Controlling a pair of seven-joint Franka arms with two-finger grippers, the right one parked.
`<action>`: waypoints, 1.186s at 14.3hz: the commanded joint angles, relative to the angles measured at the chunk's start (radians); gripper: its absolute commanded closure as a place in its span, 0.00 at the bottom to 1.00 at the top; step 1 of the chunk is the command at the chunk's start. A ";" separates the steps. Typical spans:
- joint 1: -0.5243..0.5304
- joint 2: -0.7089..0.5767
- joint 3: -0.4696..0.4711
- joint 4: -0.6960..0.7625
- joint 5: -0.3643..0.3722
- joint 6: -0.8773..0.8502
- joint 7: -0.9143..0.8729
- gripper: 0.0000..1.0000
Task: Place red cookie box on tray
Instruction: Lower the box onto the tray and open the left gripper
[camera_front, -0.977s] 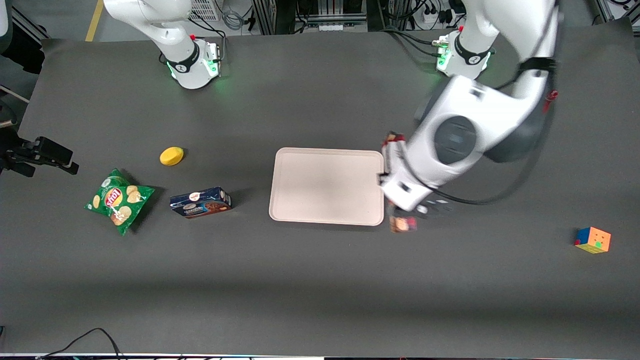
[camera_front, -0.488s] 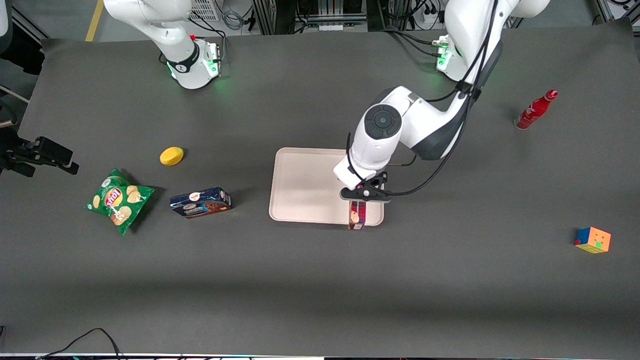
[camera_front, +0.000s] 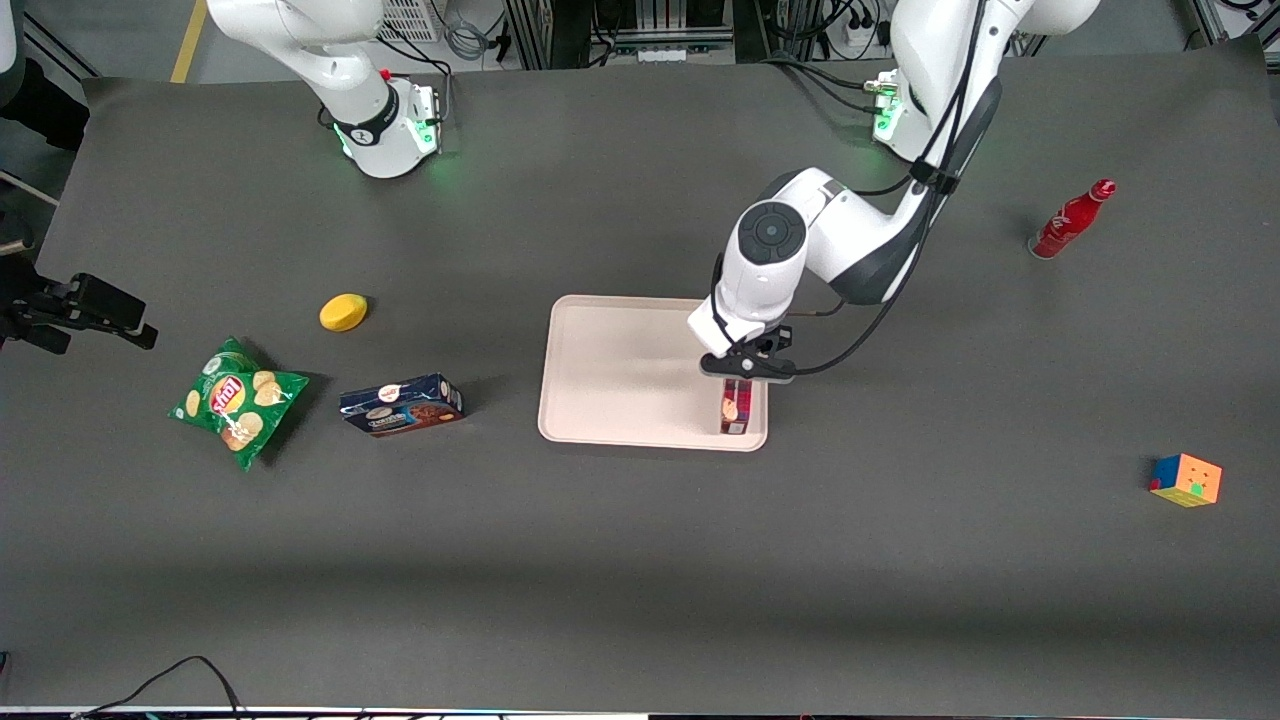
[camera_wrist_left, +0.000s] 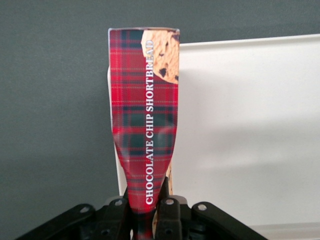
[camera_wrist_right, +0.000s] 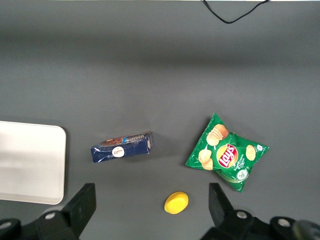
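The red cookie box (camera_front: 737, 408), a slim dark-red plaid carton, is pinched at one end between my gripper's fingers (camera_wrist_left: 169, 212). My gripper (camera_front: 743, 376) hovers over the pale cream tray (camera_front: 620, 370), at the middle of the tray's short side on the working arm's side. In the left wrist view my gripper (camera_wrist_left: 147, 202) is shut on the box (camera_wrist_left: 145, 110), and the carton's sides are squeezed in. The box runs along the tray's short rim, and the tray's floor (camera_wrist_left: 245, 140) lies beside it. I cannot tell whether the box touches the tray.
A dark blue cookie box (camera_front: 400, 404), a green chips bag (camera_front: 237, 397) and a yellow object (camera_front: 343, 312) lie toward the parked arm's end. A red bottle (camera_front: 1072, 220) and a coloured cube (camera_front: 1186, 479) stand toward the working arm's end.
My arm swung from beside the tray to over it, carrying the red cookie box. Since half a second ago the box has shifted from overhanging the near rim to inside it.
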 joint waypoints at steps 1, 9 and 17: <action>0.007 -0.047 0.009 -0.109 0.035 0.149 -0.009 0.84; 0.007 0.014 0.014 -0.112 0.037 0.249 -0.049 0.80; 0.007 0.030 0.015 -0.105 0.037 0.247 -0.050 0.17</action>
